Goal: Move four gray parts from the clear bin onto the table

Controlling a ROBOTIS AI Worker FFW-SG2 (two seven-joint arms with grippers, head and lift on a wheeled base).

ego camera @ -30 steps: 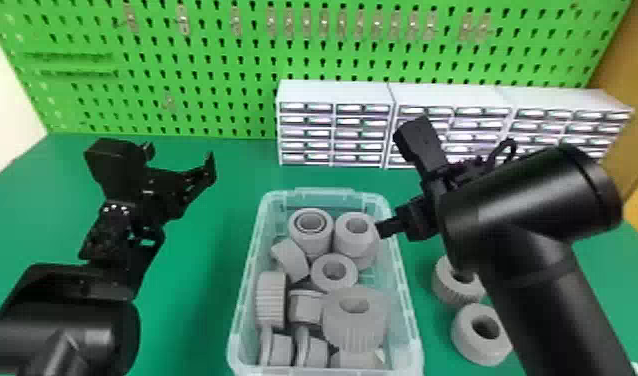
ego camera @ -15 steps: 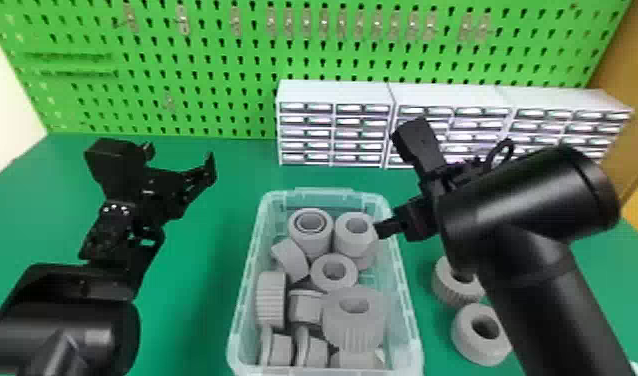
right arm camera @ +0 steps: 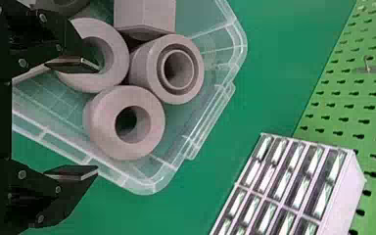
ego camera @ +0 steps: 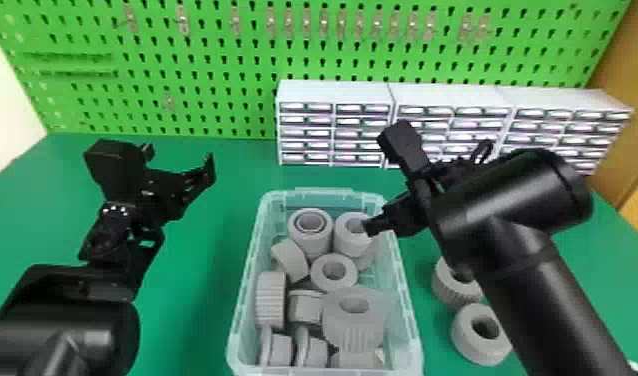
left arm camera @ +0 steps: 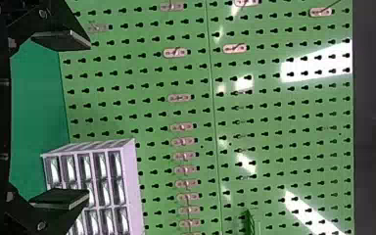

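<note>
While two gray parts [ego camera: 464,336] lie out, the part-open, empty right gripper [right arm camera: 97,120] seems after a third: next, dip and squeeze.

Bright light leaves white patches of glare on the pegboard [left arm camera: 293,147] in the left wrist view and glints on the drawers [left arm camera: 116,165].

Head view: I find the right arm [ego camera: 523,240] covering portions of two gray parts [ego camera: 465,350] beside the bin's [ego camera: 409,300] right edge. Bin's near end cropped by the frame. At its far right corner, an upper gray part [ego camera: 350,242] mostly hides another gray part [ego camera: 365,262]. White item [ego camera: 637,369] at lower right: cut off, too small for me to identify.
</note>
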